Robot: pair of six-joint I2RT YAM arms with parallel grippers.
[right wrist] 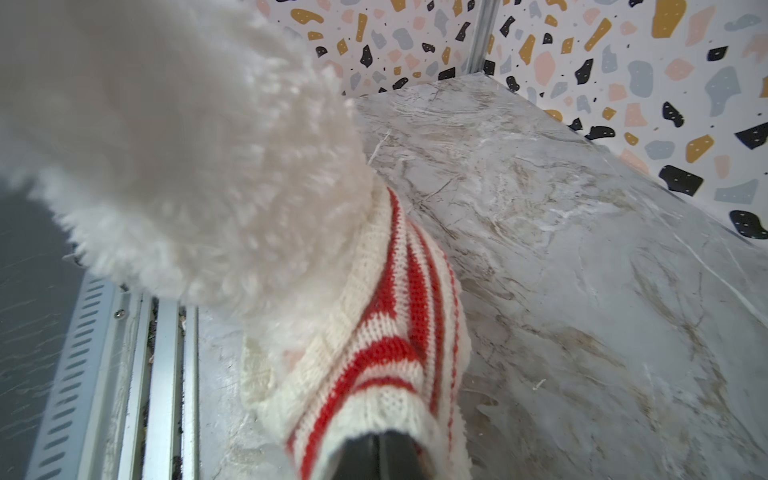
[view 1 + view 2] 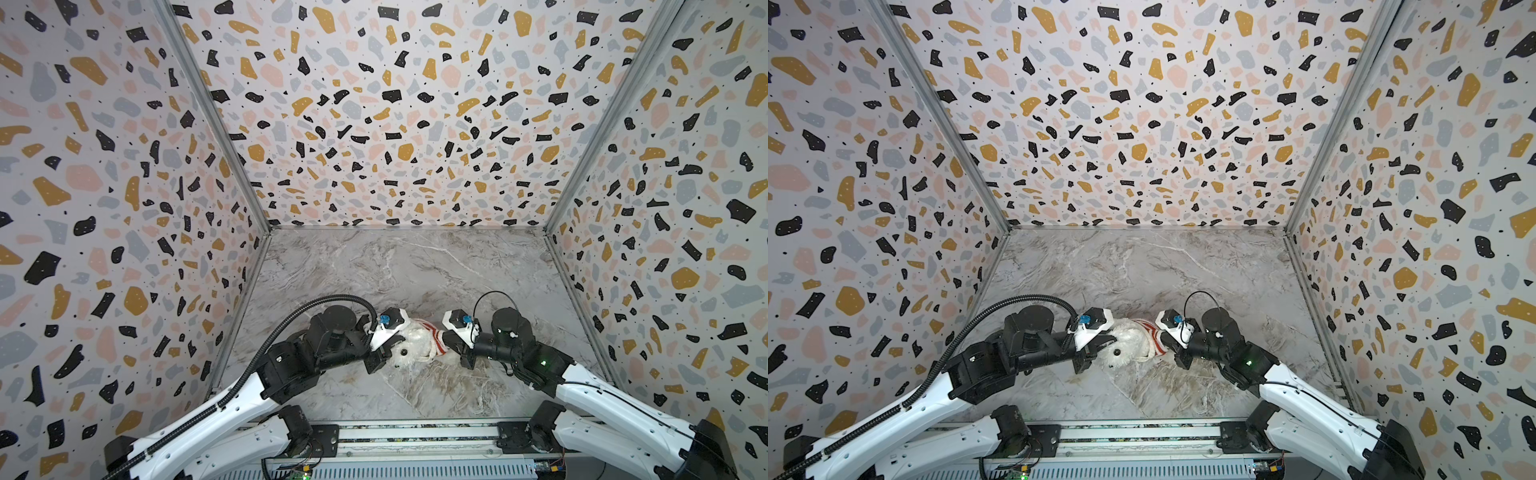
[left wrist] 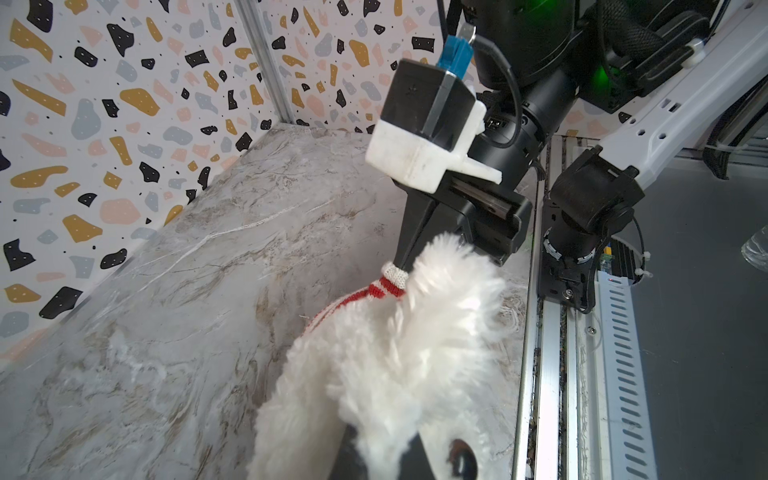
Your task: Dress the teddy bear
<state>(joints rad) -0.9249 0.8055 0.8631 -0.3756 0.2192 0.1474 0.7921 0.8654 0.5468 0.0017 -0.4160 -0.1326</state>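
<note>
The teddy bear (image 2: 409,347) (image 2: 1125,347), fluffy and white, is held up above the front of the marble table (image 2: 415,266), between the two arms. A red-and-white striped knitted sweater (image 2: 434,337) (image 1: 386,332) covers the end of the bear toward my right arm. My left gripper (image 3: 382,455) is shut on a tuft of the bear's (image 3: 395,353) head fur, beside a black bead (image 3: 463,457). My right gripper (image 1: 380,451) is shut on the sweater's white ribbed edge. In the left wrist view the sweater's (image 3: 374,291) stretched edge is pinched in that gripper (image 3: 405,259).
Terrazzo-patterned walls (image 2: 124,208) close in the table on the left, back and right. An aluminium rail (image 2: 415,432) with the arm bases runs along the front edge. Bare marble (image 2: 1142,266) lies behind the bear.
</note>
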